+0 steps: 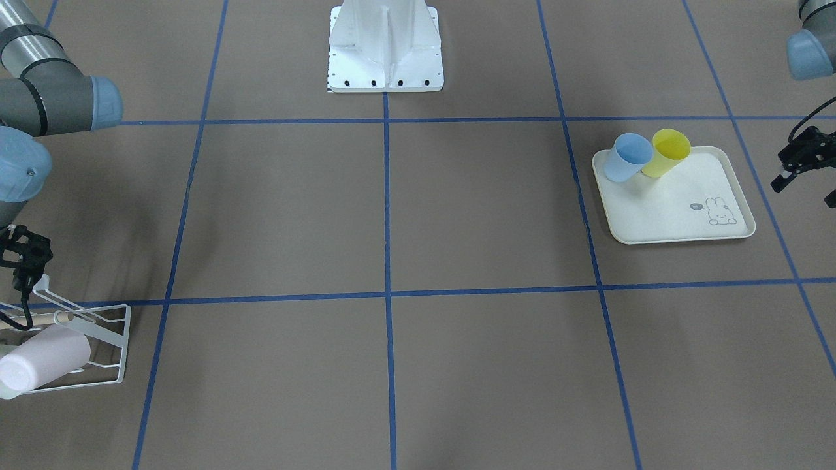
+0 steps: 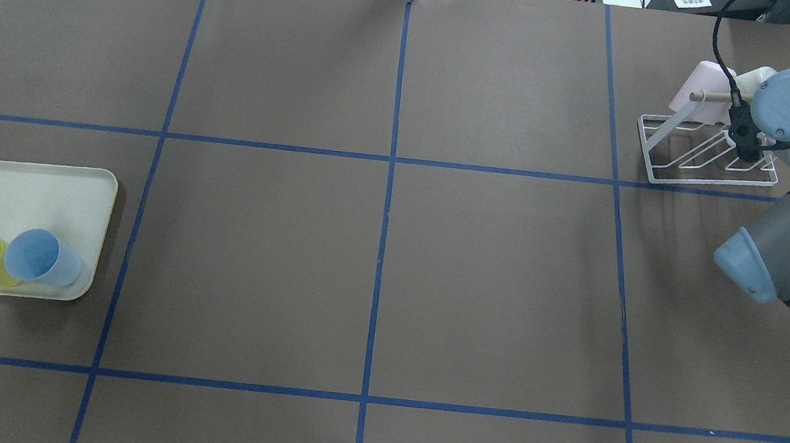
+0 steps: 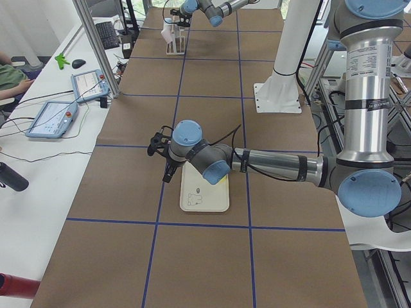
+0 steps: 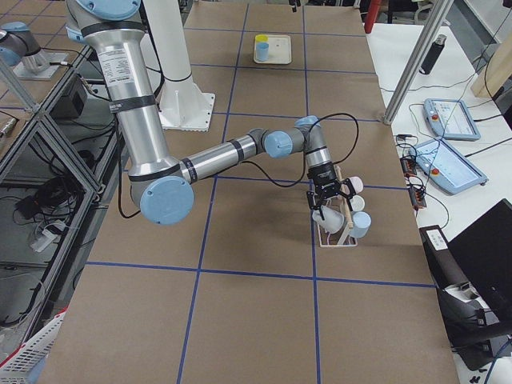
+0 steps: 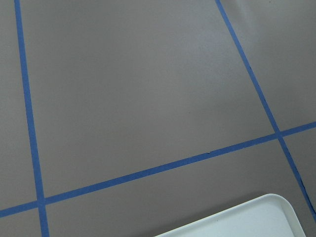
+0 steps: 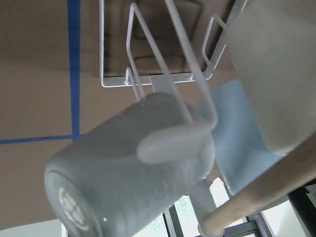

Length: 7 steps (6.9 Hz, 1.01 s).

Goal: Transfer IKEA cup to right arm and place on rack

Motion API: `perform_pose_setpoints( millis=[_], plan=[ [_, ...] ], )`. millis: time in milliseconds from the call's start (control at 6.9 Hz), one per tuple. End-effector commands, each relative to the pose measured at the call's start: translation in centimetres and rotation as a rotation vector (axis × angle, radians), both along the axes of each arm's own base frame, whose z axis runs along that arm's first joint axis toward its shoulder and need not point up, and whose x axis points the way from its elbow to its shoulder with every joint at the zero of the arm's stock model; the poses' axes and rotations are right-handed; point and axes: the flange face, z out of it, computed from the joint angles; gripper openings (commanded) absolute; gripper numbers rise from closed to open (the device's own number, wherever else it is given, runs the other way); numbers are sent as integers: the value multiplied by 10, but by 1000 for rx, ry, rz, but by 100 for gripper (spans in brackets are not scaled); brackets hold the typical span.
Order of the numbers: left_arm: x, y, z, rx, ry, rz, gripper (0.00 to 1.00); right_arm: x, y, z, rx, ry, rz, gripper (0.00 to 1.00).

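The white wire rack point(image 1: 124, 326) stands at the table's far right point(image 2: 671, 178). A pink cup point(image 1: 46, 356) lies tipped on it under the wooden dowel point(image 2: 709, 97). In the right wrist view a pale grey cup point(image 6: 128, 168) hangs on a rack prong point(image 6: 173, 140), with a light-blue cup point(image 6: 237, 133) beside it. My right gripper point(image 1: 23, 261) hovers just over the rack point(image 4: 340, 232), open and holding nothing point(image 4: 328, 210). My left gripper point(image 1: 803, 189) hangs open and empty beside the cream tray point(image 1: 673, 215). On that tray stand a blue cup point(image 1: 628, 156) and a yellow cup point(image 1: 667, 151).
The tray point(image 2: 38, 191) sits at the table's left edge, and its corner point(image 5: 256, 217) shows in the left wrist view. The white robot base point(image 1: 385, 52) stands at the middle of the near edge. Blue tape lines grid the brown tabletop.
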Motion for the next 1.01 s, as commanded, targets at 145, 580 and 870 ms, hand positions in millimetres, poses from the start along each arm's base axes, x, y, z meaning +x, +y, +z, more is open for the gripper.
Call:
perform_pose_setpoints(
  millis=[145,580,870],
  plan=[
    [0,-1,-1,1,1,0,100,21,3,-40,56,-27,-34,98],
    [0,-1,-4,7,-1,-3,100,38,28,-93,83,-263,18,98],
    [0,-1,-7,-7,6,-21,100,32,51,-132,19,-568,150,98]
  ],
)
